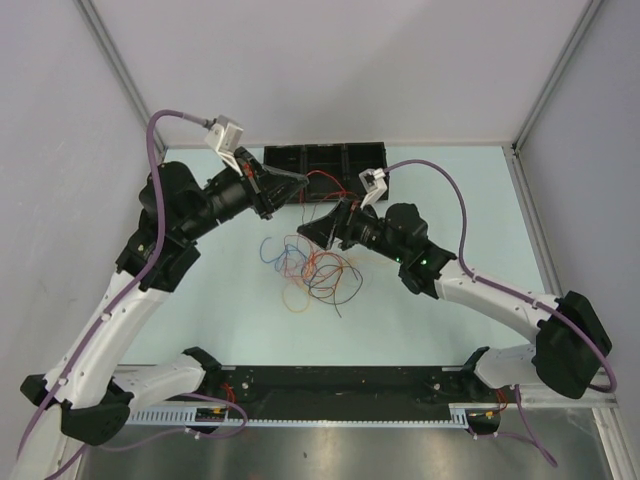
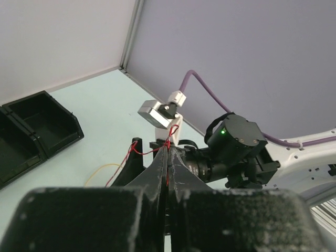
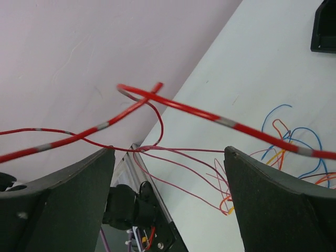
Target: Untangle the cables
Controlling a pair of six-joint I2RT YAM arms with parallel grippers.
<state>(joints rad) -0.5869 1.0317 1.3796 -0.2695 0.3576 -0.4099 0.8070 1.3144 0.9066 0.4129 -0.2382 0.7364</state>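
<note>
The cables (image 1: 315, 268) lie in a loose tangle of red, blue, orange-yellow and dark strands mid-table. My left gripper (image 1: 300, 180) hangs over the tangle's far side, shut on a red cable (image 2: 142, 152) that runs from its tips (image 2: 168, 149) towards the right arm. My right gripper (image 1: 318, 228) hovers high above the tangle with its jaws wide open. In the right wrist view a slack red cable (image 3: 210, 116) crosses in front of the fingertips (image 3: 168, 157), and thin red strands pass between the fingers without being pinched. Blue loops (image 3: 294, 131) lie on the table beyond.
A row of black bins (image 1: 325, 158) stands against the back wall, just behind both grippers; two of them (image 2: 37, 126) show in the left wrist view. A yellow cable (image 2: 102, 169) lies on the table below the left fingers. Grey walls close in the back and sides.
</note>
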